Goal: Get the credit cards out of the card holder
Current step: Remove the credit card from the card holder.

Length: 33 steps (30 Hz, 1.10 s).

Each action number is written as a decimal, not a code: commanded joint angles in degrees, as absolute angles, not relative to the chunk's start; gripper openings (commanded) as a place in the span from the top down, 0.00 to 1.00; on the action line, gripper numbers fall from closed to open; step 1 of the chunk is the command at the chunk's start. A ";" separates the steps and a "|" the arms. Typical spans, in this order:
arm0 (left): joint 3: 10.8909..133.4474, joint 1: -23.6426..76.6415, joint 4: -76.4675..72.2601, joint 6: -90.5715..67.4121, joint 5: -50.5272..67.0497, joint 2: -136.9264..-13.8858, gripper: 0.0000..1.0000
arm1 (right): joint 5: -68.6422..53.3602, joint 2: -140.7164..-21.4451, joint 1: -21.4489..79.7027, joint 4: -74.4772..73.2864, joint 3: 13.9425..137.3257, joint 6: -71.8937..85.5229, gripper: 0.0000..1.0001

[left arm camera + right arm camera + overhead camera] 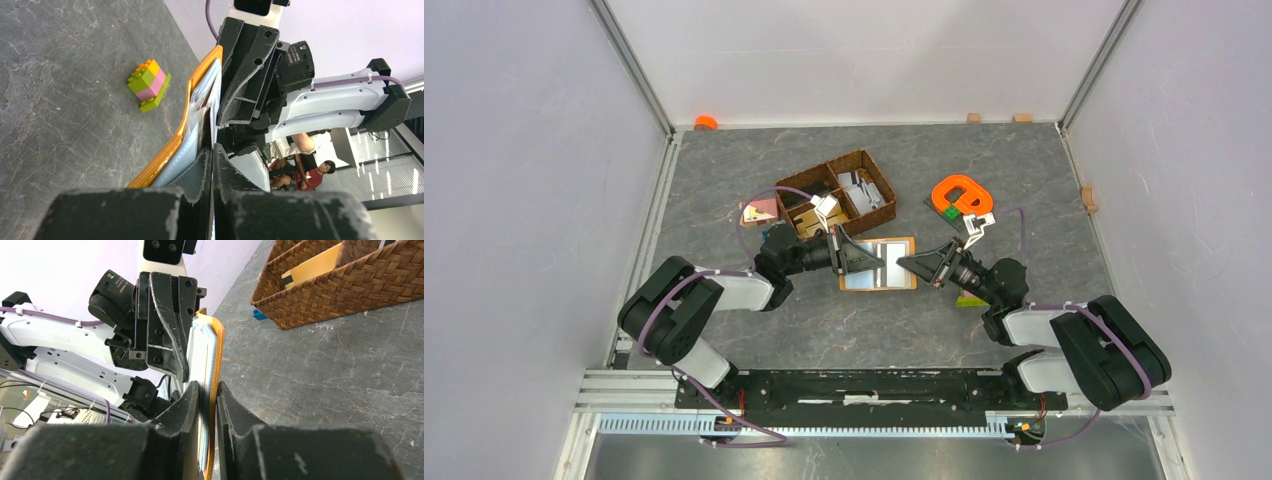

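Observation:
The card holder (894,262) is held open in the air between both arms, orange outside with pale blue panels inside. My left gripper (871,262) reaches over its left half. In the left wrist view the left gripper (212,148) is pressed shut on a thin pale edge that looks like a credit card, beside the holder's orange rim (165,155). My right gripper (904,261) is at the holder's right edge. In the right wrist view its jaws (207,386) straddle that orange edge (216,340), standing slightly apart with a sliver of gap. How far the card sits in its pocket is hidden.
A brown wicker basket (864,185) with compartments and loose items stands just behind the holder, also in the right wrist view (340,290). An orange ring (959,195) lies back right. A small stack of toy bricks (148,85) sits near the right arm. A pink item (759,212) lies left of the basket.

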<state>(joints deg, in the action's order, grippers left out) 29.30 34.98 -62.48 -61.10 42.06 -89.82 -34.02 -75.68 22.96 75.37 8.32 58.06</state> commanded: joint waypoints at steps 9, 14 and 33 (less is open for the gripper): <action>29.71 32.21 -64.33 -62.13 41.31 -89.95 0.98 | -35.50 -76.94 20.75 80.95 6.53 61.73 0.88; 29.61 31.91 -63.74 -61.96 41.05 -89.92 0.98 | -35.31 -76.56 20.06 81.03 6.14 61.99 0.91; 27.60 29.89 -55.61 -57.13 36.65 -83.71 0.98 | -30.26 -70.70 14.47 71.67 2.94 58.78 0.93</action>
<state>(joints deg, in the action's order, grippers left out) 28.32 30.70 -58.48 -60.99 39.83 -88.16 -33.47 -74.00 16.05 74.15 4.36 61.23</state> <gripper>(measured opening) 0.029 0.148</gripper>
